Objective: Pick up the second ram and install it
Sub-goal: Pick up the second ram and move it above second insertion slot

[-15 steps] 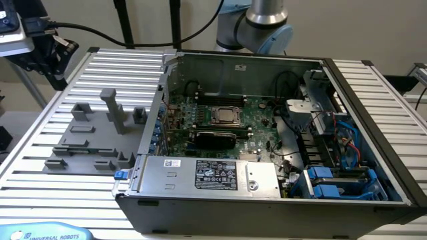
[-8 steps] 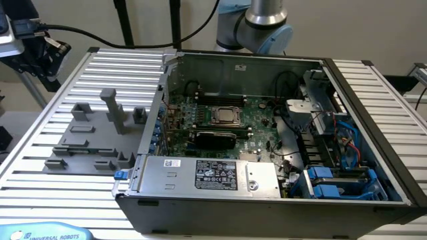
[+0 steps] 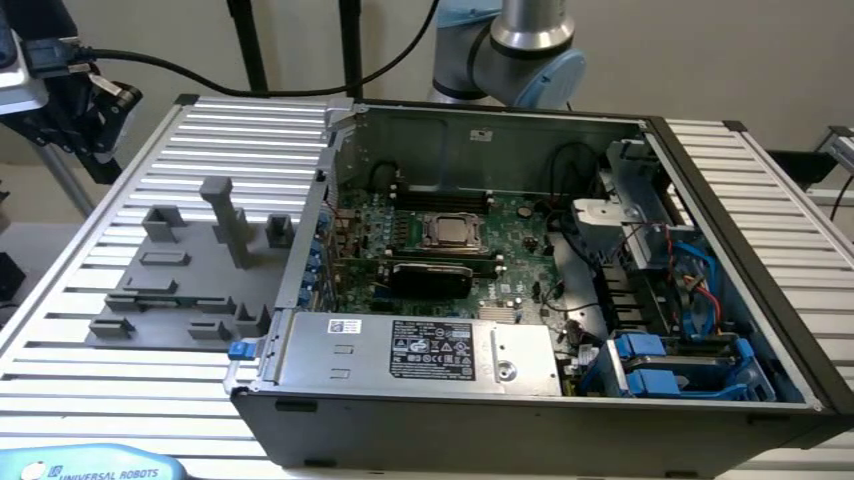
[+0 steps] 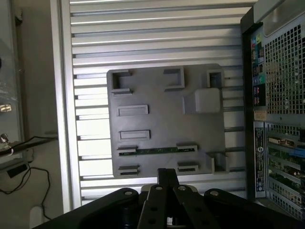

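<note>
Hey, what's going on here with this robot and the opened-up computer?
The robot's gripper hovers over a grey fixture plate that sits on the slatted table beside the open computer case. A green memory stick lies in its holders on the plate, close to the gripper and not yet picked up.

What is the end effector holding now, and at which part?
Nothing visible: the second ram lies on the grey fixture plate, apart from the end effector.

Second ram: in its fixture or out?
In. The second ram sits on edge between two holders on the grey fixture plate.
</note>
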Robot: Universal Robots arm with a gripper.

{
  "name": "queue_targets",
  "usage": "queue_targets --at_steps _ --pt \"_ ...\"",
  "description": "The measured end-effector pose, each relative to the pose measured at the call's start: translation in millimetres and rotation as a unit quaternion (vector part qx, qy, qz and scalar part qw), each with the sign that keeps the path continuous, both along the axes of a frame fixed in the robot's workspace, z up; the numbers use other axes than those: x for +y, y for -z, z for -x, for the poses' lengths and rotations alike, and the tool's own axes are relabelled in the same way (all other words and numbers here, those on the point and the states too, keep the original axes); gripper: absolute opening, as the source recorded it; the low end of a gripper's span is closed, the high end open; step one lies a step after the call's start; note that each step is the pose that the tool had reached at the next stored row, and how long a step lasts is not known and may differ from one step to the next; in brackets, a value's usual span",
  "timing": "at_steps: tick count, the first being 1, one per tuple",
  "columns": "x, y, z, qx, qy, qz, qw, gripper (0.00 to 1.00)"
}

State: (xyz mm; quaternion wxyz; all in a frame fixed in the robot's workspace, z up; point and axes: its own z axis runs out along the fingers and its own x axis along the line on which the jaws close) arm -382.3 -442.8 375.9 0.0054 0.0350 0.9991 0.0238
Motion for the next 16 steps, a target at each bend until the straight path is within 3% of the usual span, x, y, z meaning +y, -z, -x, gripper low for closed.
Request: queue_targets --at_steps 7,12,16 --pt "0.0 0.3 0.0 0.0000 -0.003 0.0000 1.0000 0.11" --pt "0.0 3.5 0.0 -0.0001 -0.048 -0.0005 0.9988 0.11" --pt "0.0 7.7 0.0 -0.0001 -0.084 -0.0008 0.9965 0.11"
